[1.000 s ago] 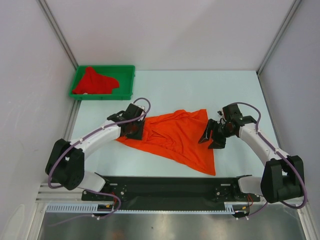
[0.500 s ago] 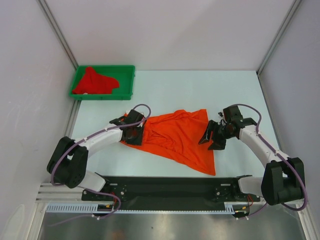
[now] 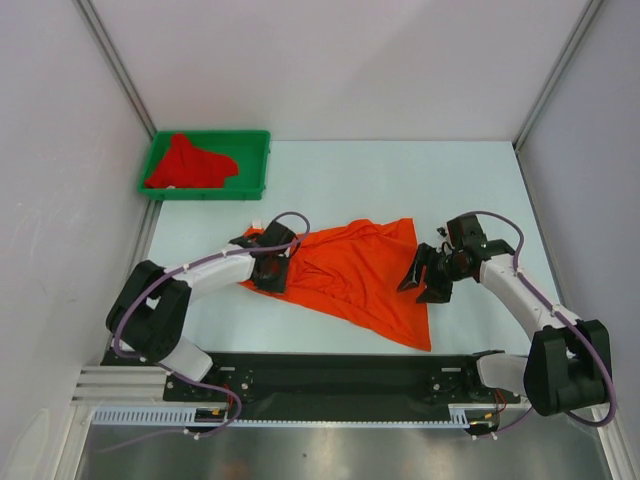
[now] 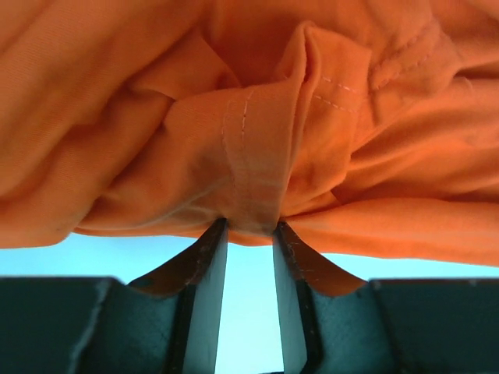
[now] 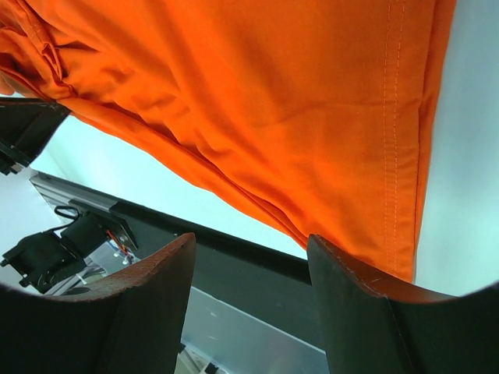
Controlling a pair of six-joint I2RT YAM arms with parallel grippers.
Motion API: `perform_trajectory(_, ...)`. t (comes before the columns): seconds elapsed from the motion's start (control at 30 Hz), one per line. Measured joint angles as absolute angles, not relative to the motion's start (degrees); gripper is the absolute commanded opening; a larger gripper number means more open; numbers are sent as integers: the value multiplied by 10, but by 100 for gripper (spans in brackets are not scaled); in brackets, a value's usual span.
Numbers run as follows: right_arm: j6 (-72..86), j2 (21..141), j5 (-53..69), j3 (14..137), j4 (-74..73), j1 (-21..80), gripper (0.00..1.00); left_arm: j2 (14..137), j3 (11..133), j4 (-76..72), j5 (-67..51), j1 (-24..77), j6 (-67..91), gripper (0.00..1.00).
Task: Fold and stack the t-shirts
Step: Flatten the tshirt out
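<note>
The orange t-shirt (image 3: 355, 275) lies rumpled mid-desk. The left gripper (image 4: 249, 230) is closing on a bunched hem fold only at its tips, so a pull could slip it free. The right gripper (image 5: 249, 241) hangs spread and empty.

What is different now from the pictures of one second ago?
The left hand slid slightly toward the near edge, its arm lower, and is closing on a fold of the orange shirt. The open right hand, and the red shirt in the tray, stayed put.
</note>
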State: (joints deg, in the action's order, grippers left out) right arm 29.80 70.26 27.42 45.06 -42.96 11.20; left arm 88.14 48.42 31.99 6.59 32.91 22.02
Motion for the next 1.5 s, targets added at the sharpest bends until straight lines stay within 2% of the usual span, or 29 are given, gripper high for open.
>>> perform_trajectory(0.1,298,701,274,450,-430,112,65,882,494,326,79,329,220,32)
perform_trajectory(0.27,292,697,274,447,-431,112,65,879,504,330,98,330,220,21)
perform_trajectory(0.37,286,693,274,442,-432,112,65,878,505,335,107,330,221,20)
perform_trajectory(0.5,284,691,275,437,-437,112,65,876,513,342,119,331,223,8)
perform_trajectory(0.53,283,690,274,437,-438,112,65,874,515,344,121,331,223,0)
perform_trajectory(0.77,301,685,208,426,-474,113,61,823,542,390,169,333,226,0)
perform_trajectory(1.07,399,636,123,359,-519,109,62,663,595,457,267,333,260,0)
perform_trajectory(1.27,525,550,120,318,-516,103,61,607,596,483,299,333,272,0)
perform_trajectory(1.5,671,440,106,285,-531,103,52,571,561,490,282,333,274,0)
